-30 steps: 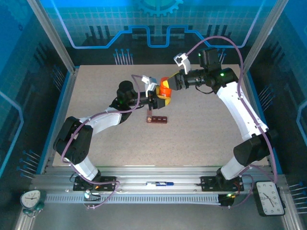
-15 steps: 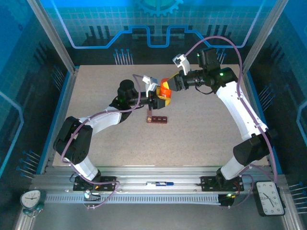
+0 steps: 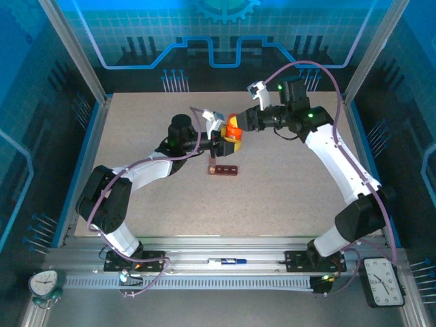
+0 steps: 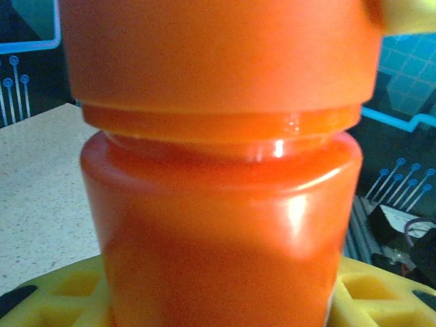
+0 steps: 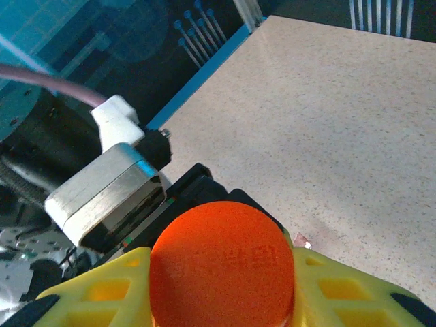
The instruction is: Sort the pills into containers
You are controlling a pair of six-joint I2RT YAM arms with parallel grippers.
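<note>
An orange pill bottle (image 3: 233,133) hangs above the table between both arms. My left gripper (image 3: 226,141) is shut on its body (image 4: 218,225), with yellow fingers (image 4: 61,293) at either side. My right gripper (image 3: 238,122) is shut on the orange cap (image 5: 221,266), a yellow finger (image 5: 340,286) pressing on each side of it. The cap (image 4: 218,54) sits on the bottle's neck. The containers (image 3: 223,169), a dark red-brown bar of little compartments, lie on the table just in front of the bottle. The pills are hidden.
The speckled beige table (image 3: 286,191) has blue rails at its left and right edges and a dark wall at the back. The left arm's wrist housing (image 5: 109,191) sits close behind the cap. Free table surface lies to the right of the containers.
The right arm's wrist has shifted a little to the left and turned while staying on the cap. The left arm and the containers have not moved.
</note>
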